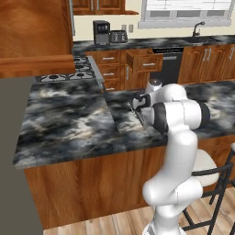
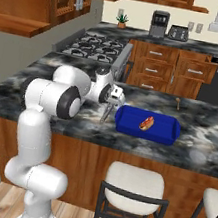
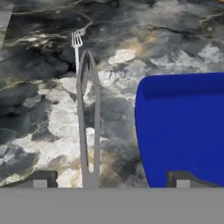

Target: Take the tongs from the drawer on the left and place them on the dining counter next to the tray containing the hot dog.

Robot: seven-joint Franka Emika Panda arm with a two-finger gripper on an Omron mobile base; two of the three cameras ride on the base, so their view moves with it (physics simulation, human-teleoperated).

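Biggest thing here is the dining counter (image 2: 201,142), black-and-grey marbled stone, and the blue tray (image 2: 165,133) sits right on it, so I'll place everything off the tray. The white arm reaches over the counter at the tray's short end, on the side away from the stools' right-hand seat.

Well behind the tray, across the aisle in the far cabinet row, the drawer (image 1: 146,59) stands pulled out, silver bar handle facing the room.

The tongs (image 3: 82,127) are lying flat on the stone just beside that same short end of the tray, running roughly along the tray's edge, close to it but not touching as far as I can tell. The joined end points toward the hand, the two thin arms spread away from it.

The gripper (image 3: 111,181) hangs right over the tongs with its jaws spread wide. One fingertip is out past the tongs on the side away from the tray, the other is over the tray's corner. It's got hold of nothing.

The hot dog (image 2: 146,123) lies inside the tray, roughly in the middle. A little fork (image 3: 76,41) lies on the stone just past the tongs' far tips, a bit further from the tray.
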